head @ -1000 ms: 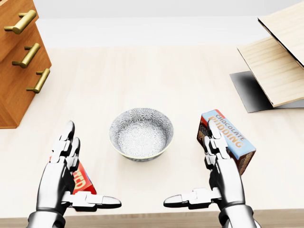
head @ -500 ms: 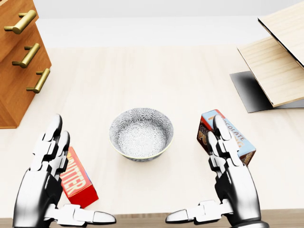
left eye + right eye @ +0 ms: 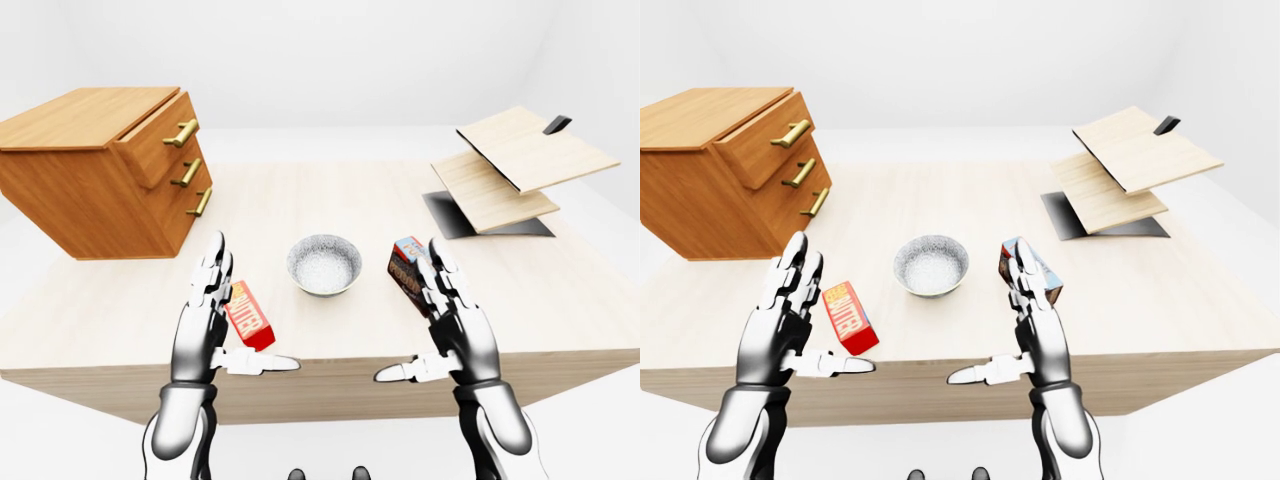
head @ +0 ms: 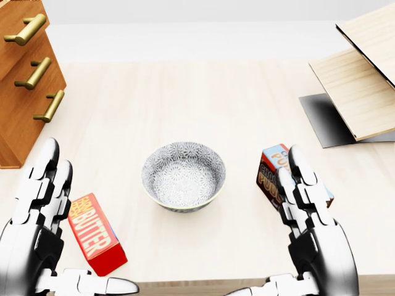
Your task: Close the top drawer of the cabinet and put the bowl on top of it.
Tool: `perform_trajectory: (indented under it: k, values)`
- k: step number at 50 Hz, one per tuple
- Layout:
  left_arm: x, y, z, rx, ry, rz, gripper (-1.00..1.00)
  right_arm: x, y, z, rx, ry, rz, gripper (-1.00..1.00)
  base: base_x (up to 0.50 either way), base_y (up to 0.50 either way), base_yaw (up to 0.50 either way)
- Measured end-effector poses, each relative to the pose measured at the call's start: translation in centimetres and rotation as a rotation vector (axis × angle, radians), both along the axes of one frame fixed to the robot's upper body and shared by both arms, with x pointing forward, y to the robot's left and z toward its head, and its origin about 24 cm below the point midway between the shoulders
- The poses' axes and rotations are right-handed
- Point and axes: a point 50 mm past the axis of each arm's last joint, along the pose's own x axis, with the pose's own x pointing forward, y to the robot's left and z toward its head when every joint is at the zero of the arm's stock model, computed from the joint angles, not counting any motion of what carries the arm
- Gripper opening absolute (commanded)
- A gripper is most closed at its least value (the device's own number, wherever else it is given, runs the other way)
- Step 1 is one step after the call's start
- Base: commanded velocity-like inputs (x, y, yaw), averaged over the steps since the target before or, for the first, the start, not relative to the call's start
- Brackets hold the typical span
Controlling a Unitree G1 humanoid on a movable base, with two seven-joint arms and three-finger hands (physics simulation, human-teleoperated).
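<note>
A patterned grey bowl (image 4: 183, 176) stands upright on the light wooden table (image 4: 185, 92), between my two hands. The wooden cabinet (image 3: 90, 175) sits at the upper left of the table. Its top drawer (image 3: 160, 135) with a brass handle juts out past the two below. My left hand (image 4: 43, 225) hovers open at the bottom left, fingers stretched and thumb pointing inward, holding nothing. My right hand (image 4: 315, 237) mirrors it at the bottom right, open too. Neither hand touches the bowl.
A red butter box (image 4: 95, 234) lies beside my left hand. A chocolate pudding box (image 4: 270, 168) stands partly hidden behind my right fingers. Tilted wooden boards (image 4: 364, 80) on a dark base sit at the right. The table's near edge (image 4: 185, 287) runs under my hands.
Both hands have slid toward the bottom of the head view and slightly outward, uncovering more of the butter box. Bowl, boxes and cabinet have not moved.
</note>
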Motion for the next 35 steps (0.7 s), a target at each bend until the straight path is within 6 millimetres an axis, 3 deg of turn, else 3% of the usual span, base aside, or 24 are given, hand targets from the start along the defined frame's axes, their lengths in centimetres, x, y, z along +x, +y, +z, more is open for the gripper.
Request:
perform_trajectory:
  k: [35]
  values:
    - [0.29, 0.10, -0.24, 0.000, 0.009, 0.005, 1.00, -0.15, 0.02, 0.19, 0.025, 0.004, 0.024, 1.00, 0.19, 0.00, 0.00]
